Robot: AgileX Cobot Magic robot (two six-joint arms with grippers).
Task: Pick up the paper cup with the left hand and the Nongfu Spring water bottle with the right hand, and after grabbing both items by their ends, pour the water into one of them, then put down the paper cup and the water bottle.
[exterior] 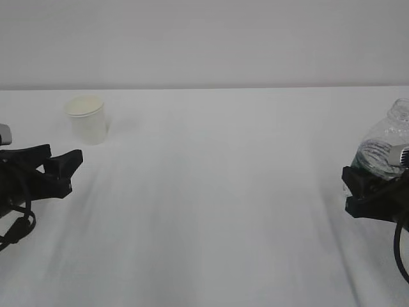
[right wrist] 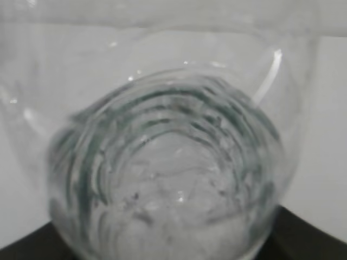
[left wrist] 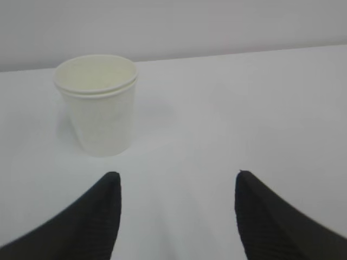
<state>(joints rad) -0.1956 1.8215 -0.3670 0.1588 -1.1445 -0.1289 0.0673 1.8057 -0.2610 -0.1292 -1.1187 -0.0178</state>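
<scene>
The paper cup (exterior: 86, 118) stands upright at the far left of the white table; in the left wrist view the paper cup (left wrist: 97, 108) is ahead and to the left. My left gripper (exterior: 71, 171) sits low, short of the cup, and is open with nothing between its fingers (left wrist: 177, 176). At the right edge the clear ribbed Nongfu Spring water bottle (exterior: 383, 144) rises out of my right gripper (exterior: 359, 188). The bottle (right wrist: 168, 162) fills the right wrist view, with black fingers (right wrist: 312, 238) against its lower sides.
The white table (exterior: 217, 211) runs back to a pale wall (exterior: 204, 38). Loose black cables hang by both arms at the left (exterior: 16, 230) and right (exterior: 401, 256) edges.
</scene>
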